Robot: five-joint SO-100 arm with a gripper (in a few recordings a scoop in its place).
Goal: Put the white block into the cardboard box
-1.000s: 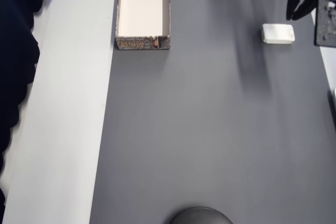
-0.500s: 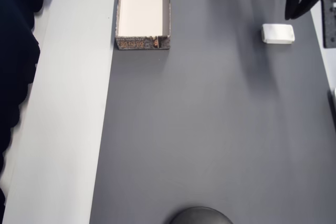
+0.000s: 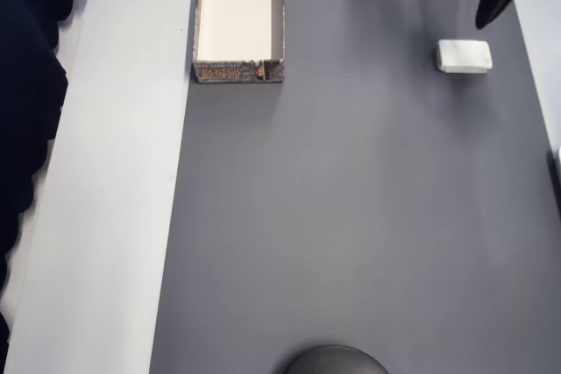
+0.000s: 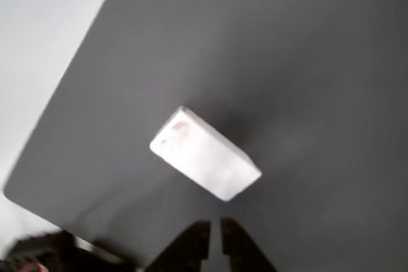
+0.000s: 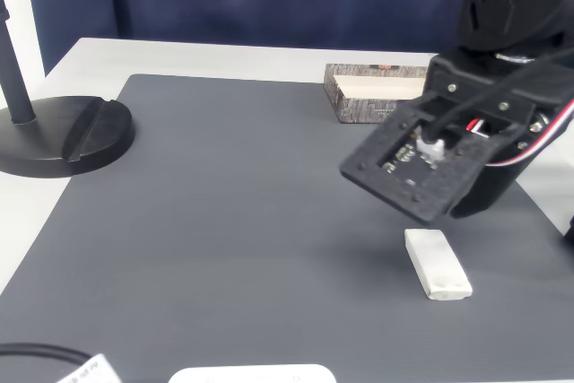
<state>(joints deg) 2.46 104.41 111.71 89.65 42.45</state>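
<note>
Block (image 3: 464, 56) lies flat on the grey mat (image 3: 351, 216), well apart from the box (image 3: 238, 69), nothing holding it.

The gripper (image 4: 214, 237) hangs above and just beside the block; in the wrist view its two dark fingertips sit almost together with only a thin slit between them, so the jaws look pressed nearly closed and empty, though that view is soft. In the fixed view the block (image 5: 437, 263) rests free on the mat below the arm's wrist (image 5: 448, 154). It looks small, stiff and light, with smooth faces and rounded corners that could slip under a shallow pinch. The better hold is probably across its narrow width, near the middle of the long sides, with the jaws opened first and lowered square over it.
</note>
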